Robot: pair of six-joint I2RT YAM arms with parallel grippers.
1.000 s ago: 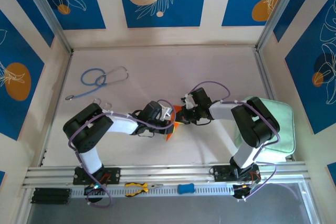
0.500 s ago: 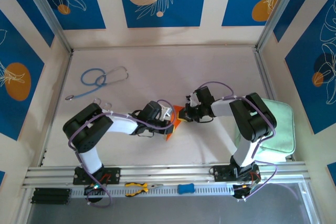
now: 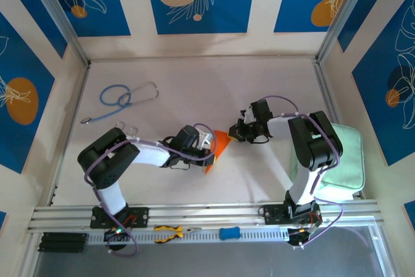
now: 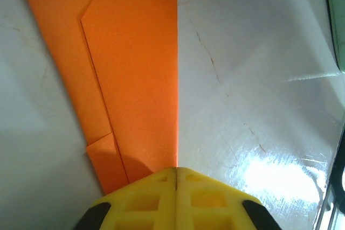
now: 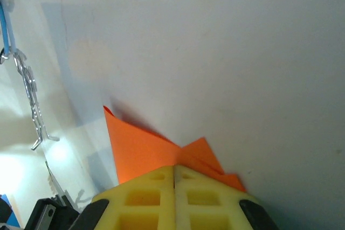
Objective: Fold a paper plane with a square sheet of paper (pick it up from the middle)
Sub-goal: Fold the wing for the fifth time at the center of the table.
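Observation:
The orange paper (image 3: 219, 146) lies folded on the table's middle as a narrow pointed shape with layered flaps. In the left wrist view the folded paper (image 4: 135, 79) stretches flat away from my left gripper (image 4: 176, 172), whose yellow fingers are shut over its near end, the paper's straight edge running into their seam. In the top view my left gripper (image 3: 207, 148) sits at the paper's left side. My right gripper (image 3: 233, 133) is shut at the paper's upper right corner. Ahead of my right gripper (image 5: 173, 168) the orange paper (image 5: 143, 149) rises in two peaks. I cannot tell if either pinches it.
A blue and chrome stethoscope (image 3: 126, 98) lies at the back left; its metal tubes (image 5: 29, 100) show left of the paper. A pale green pad (image 3: 343, 154) lies under the right arm. Yellow pliers (image 3: 172, 232) and a blue tool (image 3: 229, 232) rest on the front rail.
My right gripper has slid to the right, away from the left gripper, to the paper's corner. More of the orange paper now shows between the two. The left arm has stayed still.

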